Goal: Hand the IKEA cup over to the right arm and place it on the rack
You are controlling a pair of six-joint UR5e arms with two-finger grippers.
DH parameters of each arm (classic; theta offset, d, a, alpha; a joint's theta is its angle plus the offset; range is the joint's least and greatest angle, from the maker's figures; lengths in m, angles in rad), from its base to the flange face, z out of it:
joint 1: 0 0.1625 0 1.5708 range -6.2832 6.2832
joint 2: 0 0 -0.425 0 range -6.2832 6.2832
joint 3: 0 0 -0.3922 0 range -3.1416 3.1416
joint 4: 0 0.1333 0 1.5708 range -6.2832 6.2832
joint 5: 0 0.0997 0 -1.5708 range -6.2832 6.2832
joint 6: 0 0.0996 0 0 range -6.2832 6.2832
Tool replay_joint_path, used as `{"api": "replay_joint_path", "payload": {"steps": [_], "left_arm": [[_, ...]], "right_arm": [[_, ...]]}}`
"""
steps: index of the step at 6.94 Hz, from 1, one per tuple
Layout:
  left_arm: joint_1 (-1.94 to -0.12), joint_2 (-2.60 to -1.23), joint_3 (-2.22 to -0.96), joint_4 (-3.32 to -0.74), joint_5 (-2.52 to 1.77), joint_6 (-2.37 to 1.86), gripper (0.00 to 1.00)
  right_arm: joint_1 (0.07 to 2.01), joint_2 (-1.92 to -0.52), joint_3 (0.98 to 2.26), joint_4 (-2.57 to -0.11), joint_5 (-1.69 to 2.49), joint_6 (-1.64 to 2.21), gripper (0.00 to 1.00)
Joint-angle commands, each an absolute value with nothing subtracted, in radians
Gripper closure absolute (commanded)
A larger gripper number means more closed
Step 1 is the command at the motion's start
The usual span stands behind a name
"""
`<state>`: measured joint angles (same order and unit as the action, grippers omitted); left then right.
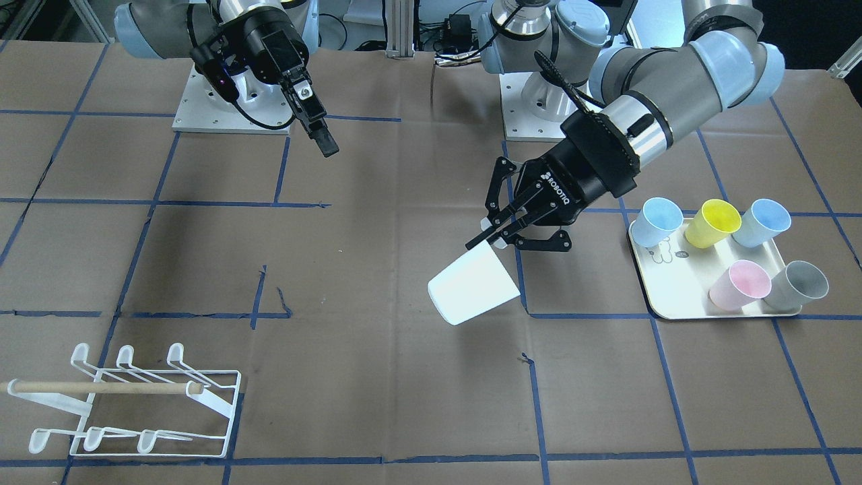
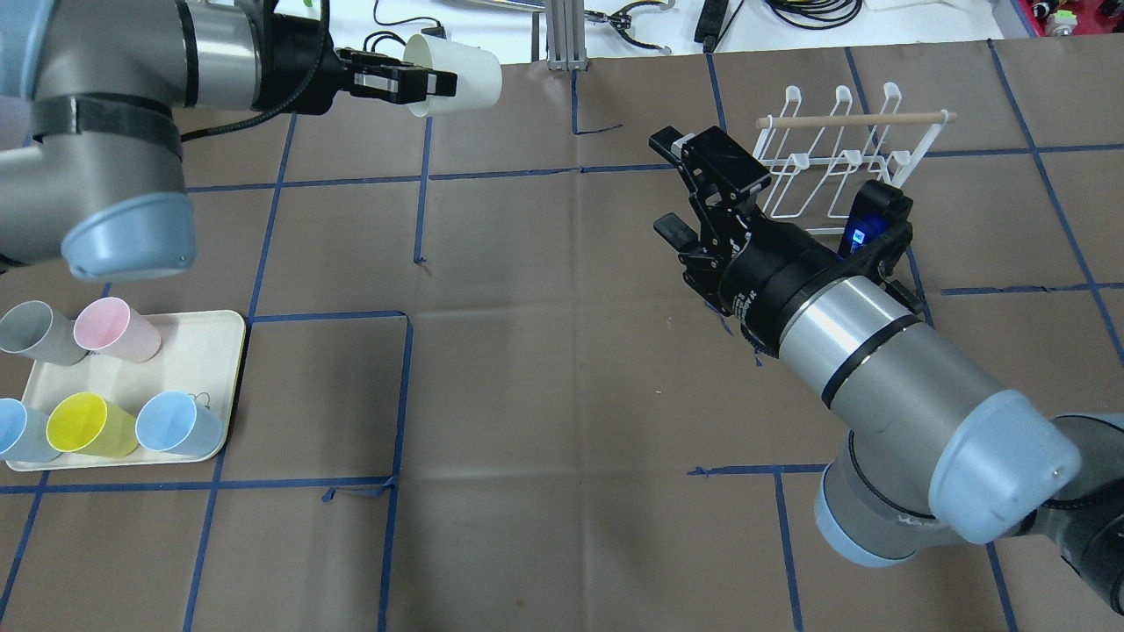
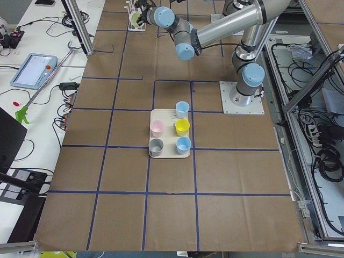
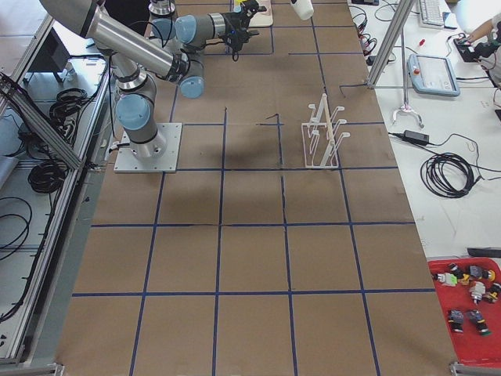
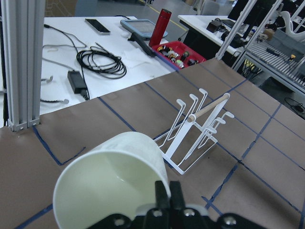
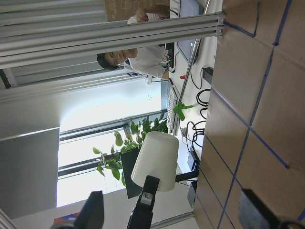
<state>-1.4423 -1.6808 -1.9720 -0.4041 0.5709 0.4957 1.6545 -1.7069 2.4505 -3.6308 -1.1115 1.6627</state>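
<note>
My left gripper [image 1: 497,237] is shut on the rim of a white IKEA cup [image 1: 475,288] and holds it tilted in the air above the table's middle. The overhead view shows the same gripper [image 2: 420,83] and cup [image 2: 457,75] near the table's far edge. In the left wrist view the fingers [image 5: 167,198] pinch the cup's rim [image 5: 112,183]. My right gripper [image 2: 673,184] is open and empty, well apart from the cup, and points toward it; the cup [image 6: 155,162] shows in its wrist view. The white wire rack [image 2: 839,149] with a wooden dowel stands beyond the right gripper and holds nothing.
A cream tray [image 2: 206,338] at the table's left side holds several coloured cups: grey, pink, yellow and two blue. Brown paper with blue tape lines covers the table. An aluminium post [image 2: 562,35] stands at the far edge, with cables behind it.
</note>
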Motion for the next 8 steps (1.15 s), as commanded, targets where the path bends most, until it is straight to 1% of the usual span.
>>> {"api": "replay_joint_path", "payload": {"steps": [1,2,3,4,6,8], "left_arm": [[-1.445,-1.689,-2.119,-0.097,0.483,0.447,0.98],[-1.45,-1.692,-2.184,0.042,0.48,0.363,0.98],[-1.491,-1.706,-2.227,0.187,0.489,0.275,0.97],[-1.537,-1.697,-2.247,0.221,0.5,0.234,0.97],[-1.56,-1.678,-2.293,0.224,0.518,0.233,0.97],[-1.563,-1.677,-2.315,0.239,0.518,0.233,0.96]], "right_arm": [[1.657,-1.703,2.487,-3.614,-1.111,1.704,0.0],[1.657,-1.703,2.484,-3.593,-1.106,1.703,0.0],[1.657,-1.7,2.48,-3.59,-1.112,1.698,0.0],[1.658,-1.665,2.465,-3.585,-1.105,1.675,0.0],[1.673,-1.594,2.413,-3.585,-1.106,1.609,0.0],[1.675,-1.578,2.402,-3.585,-1.109,1.573,0.02]]}}
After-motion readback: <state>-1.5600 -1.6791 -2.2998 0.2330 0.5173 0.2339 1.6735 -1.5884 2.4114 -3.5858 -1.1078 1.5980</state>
